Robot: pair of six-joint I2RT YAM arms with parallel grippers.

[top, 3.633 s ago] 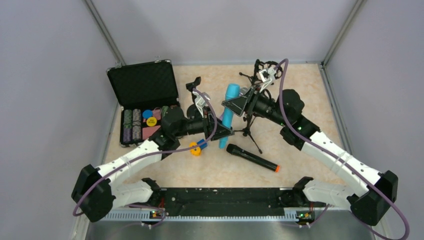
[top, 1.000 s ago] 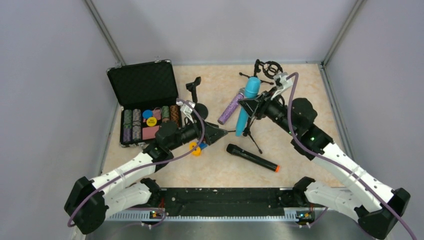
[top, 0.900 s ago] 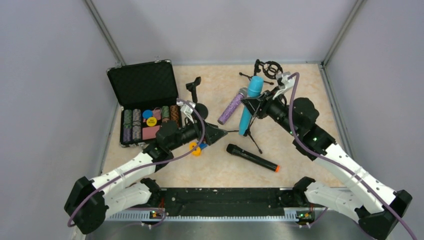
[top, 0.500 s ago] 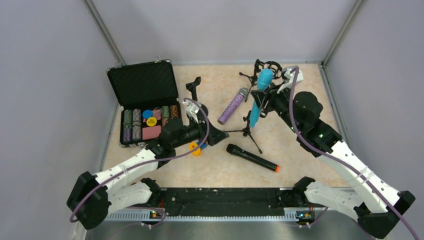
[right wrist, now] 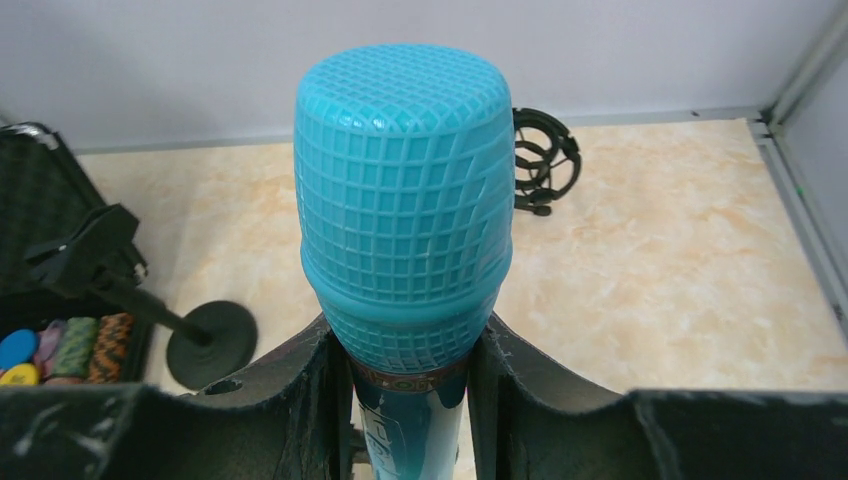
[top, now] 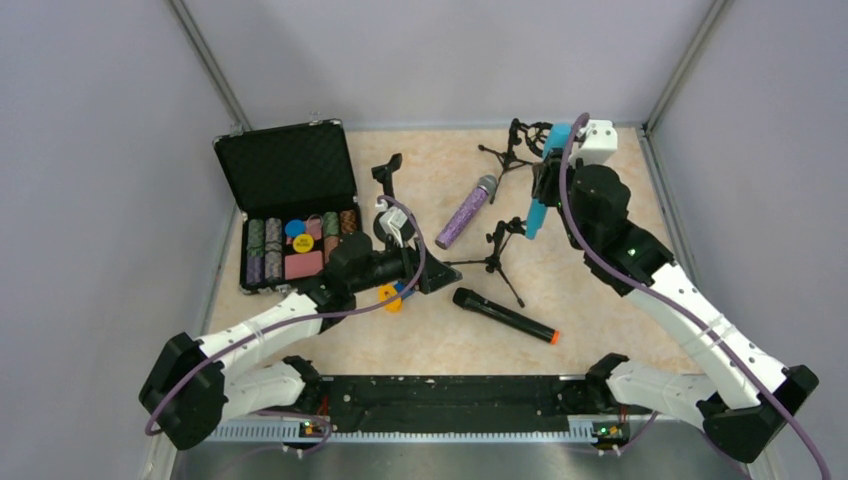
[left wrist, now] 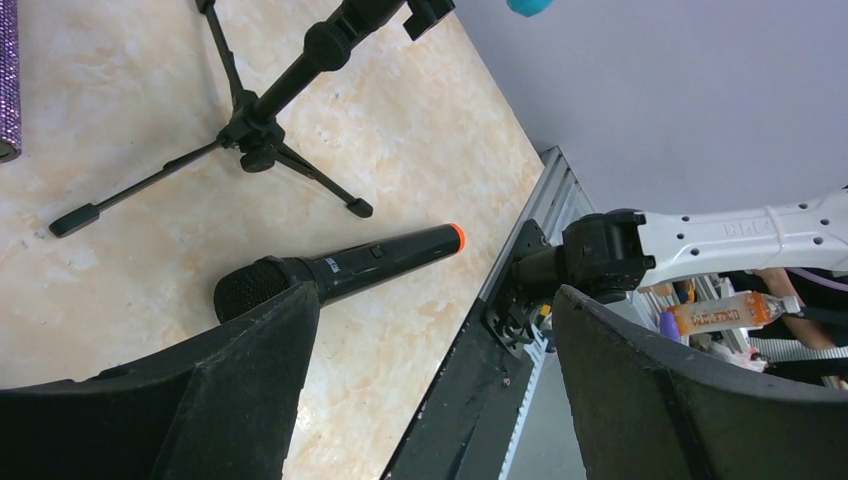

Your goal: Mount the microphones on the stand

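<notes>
Blue mic [right wrist: 404,200] upright over the desk's [top: 430,340] far right, right fingers [right wrist: 290,400] clamped below its head, left fingers [left wrist: 230,400] wide, empty by black mic [left wrist: 340,275]; centre tail over ring clip [right wrist: 545,160], lower straight.

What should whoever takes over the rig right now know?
Left gripper: open, empty, aimed at the black mic, which lies on the table.
Right gripper: shut on the light-blue mic, held head-up off the table near the tripod stand.
Purple mic: lying on the table, left of that stand.
Done: no mic mounted yet.
Left: mount all three.
</notes>
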